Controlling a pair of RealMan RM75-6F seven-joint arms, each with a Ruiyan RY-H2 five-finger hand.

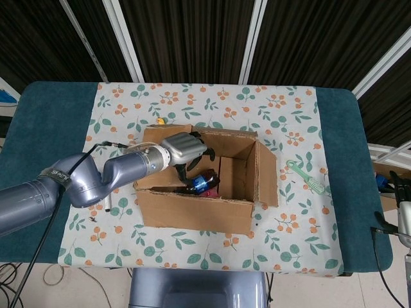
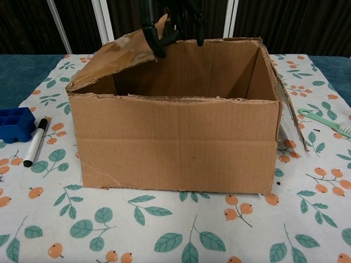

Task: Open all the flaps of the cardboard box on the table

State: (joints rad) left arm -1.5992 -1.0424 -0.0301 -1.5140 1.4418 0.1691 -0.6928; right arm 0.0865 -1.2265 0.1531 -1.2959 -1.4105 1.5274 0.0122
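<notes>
The brown cardboard box (image 1: 199, 208) stands mid-table on the flowered cloth, its top mostly open. My left hand (image 1: 183, 149) reaches over the box's left side. Its dark fingers (image 2: 152, 43) curl around the free edge of the left flap (image 2: 118, 55), which slopes up from the left wall. The right flap (image 1: 268, 170) hangs outward beside the right wall. The front wall (image 2: 175, 142) ends in a torn top edge. A blue-labelled bottle (image 1: 204, 183) lies inside. My right hand (image 1: 399, 192) shows only partly at the far right edge, off the table.
A green hairbrush (image 1: 307, 177) lies right of the box. In the chest view a black-and-white marker (image 2: 35, 143) and a blue tray (image 2: 15, 123) lie left of the box. A small yellow object (image 1: 160, 120) sits behind the box.
</notes>
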